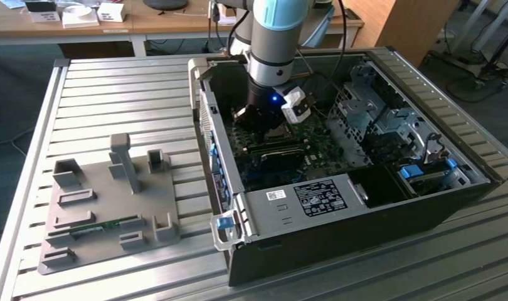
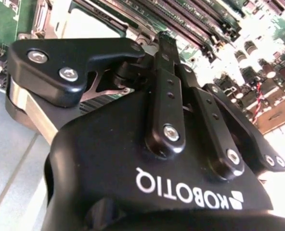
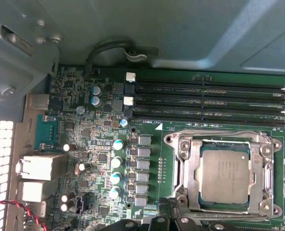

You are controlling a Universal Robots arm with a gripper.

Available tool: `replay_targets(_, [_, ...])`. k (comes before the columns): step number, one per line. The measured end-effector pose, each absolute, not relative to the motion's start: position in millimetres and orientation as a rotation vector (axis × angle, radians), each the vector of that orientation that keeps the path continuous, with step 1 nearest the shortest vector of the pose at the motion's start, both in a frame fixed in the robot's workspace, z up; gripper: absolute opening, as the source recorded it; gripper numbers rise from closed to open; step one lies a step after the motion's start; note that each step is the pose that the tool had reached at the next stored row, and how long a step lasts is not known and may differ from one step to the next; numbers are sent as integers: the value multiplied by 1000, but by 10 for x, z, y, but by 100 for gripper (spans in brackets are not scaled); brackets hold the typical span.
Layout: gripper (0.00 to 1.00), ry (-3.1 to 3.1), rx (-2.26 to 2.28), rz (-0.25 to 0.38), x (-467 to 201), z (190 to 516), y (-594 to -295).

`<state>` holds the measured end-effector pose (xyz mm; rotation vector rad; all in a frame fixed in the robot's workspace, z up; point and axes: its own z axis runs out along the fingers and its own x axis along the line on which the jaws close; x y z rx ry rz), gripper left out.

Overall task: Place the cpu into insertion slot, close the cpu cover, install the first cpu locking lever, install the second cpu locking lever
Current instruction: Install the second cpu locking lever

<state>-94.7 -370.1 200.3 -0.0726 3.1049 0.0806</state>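
A: Where's the cpu [image 3: 225, 175]?
B: I see it seated in the socket, cpu cover [image 3: 223, 142] closed around it, beside 4 memory slots [image 3: 210, 103].
A: Tool [image 1: 263, 119]?
B: Low over the socket; it is closed and empty.

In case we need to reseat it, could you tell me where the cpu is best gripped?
By two opposite edges, from above: the cpu lies flat, only its top exposed. The cpu cover seems to frame those edges, so it likely must lift first.
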Motion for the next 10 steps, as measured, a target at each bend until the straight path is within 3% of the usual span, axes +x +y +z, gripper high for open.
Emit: replay_targets(10, [11,3104,-73,85,-973,1962,-3702])
